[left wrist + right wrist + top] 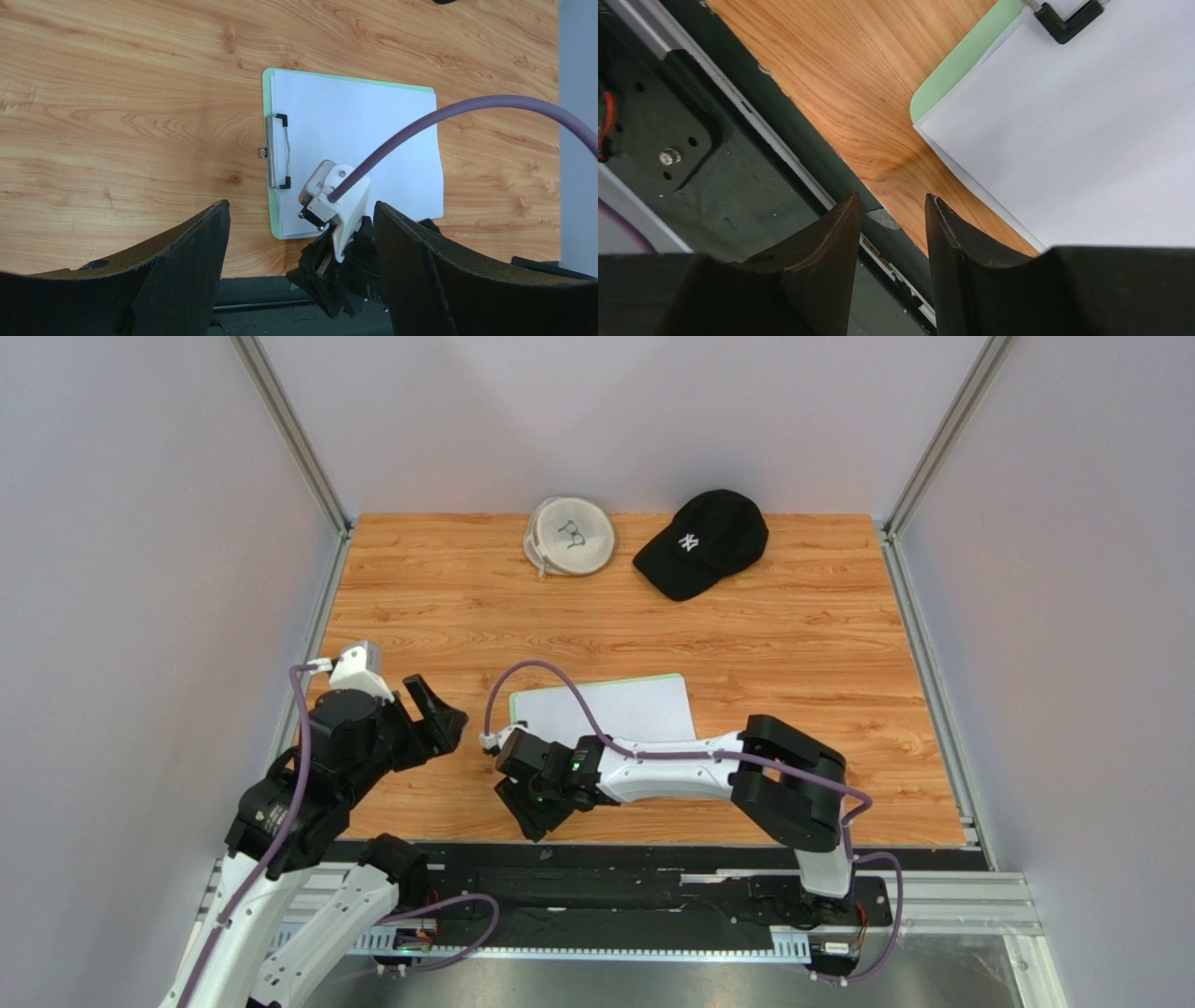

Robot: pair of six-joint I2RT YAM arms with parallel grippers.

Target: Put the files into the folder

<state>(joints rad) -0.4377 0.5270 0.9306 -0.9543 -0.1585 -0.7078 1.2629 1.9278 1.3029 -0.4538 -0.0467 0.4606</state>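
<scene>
Over by the left edge of the table [463, 602], the left gripper [435, 711] hangs with its jaws spread wide and nothing between them. It faces the clip end of the folder [962, 61] but is well apart from it. Next comes the right gripper [892, 220], reached across low over the table's near edge. Its fingers stand close together with a slim gap showing, and I see nothing caught in that gap. It sits just off the folder's near left corner, which lies just ahead of its fingertips. The folder lies flat by the middle of the near edge, its long axis running left to right along that edge, with the metal clip [278, 150] at the left short end. The files [358, 140] rest on it blank side up, slightly askew, their left edge under the clip as far as I can judge. The right arm is plainly the nearer one, so I'd guess any squaring of the sheets starts from that corner.
</scene>
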